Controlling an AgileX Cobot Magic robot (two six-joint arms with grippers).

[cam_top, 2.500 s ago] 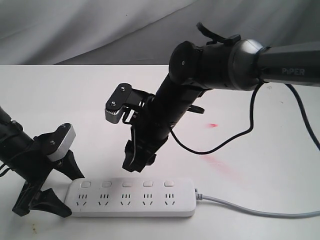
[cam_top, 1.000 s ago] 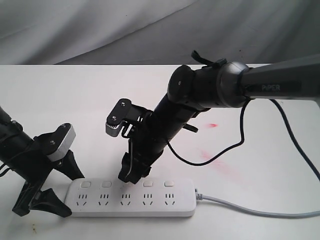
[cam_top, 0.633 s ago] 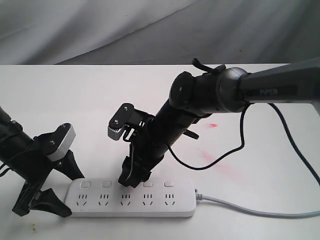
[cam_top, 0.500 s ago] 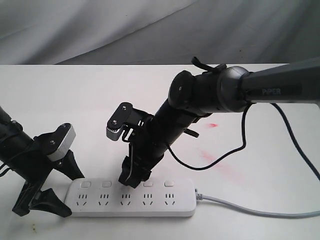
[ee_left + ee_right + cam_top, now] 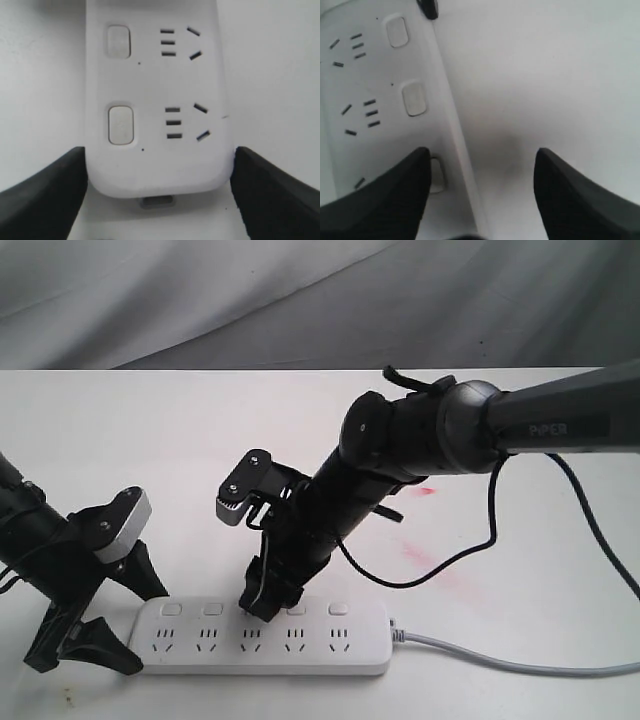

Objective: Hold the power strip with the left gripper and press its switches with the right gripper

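The white power strip (image 5: 300, 645) lies along the table's front edge, its grey cord (image 5: 500, 658) running off to the right. My left gripper (image 5: 142, 625) straddles the strip's left end; in the left wrist view its black fingers (image 5: 45, 190) touch both long sides of the strip (image 5: 155, 160). My right gripper (image 5: 258, 605) is open and tilted down onto the row of switches (image 5: 296, 608). One finger (image 5: 390, 200) rests on the third switch (image 5: 438, 175) from the left and covers most of it. The other finger hangs over bare table behind the strip.
A loose black cable (image 5: 470, 540) loops from the right arm down to the white table (image 5: 120, 440). Red smears (image 5: 430, 560) mark the table right of centre. A grey cloth (image 5: 200, 300) hangs behind the table.
The right gripper has come down from above the strip until its tip sits on the third switch. The left gripper and the strip have not moved.
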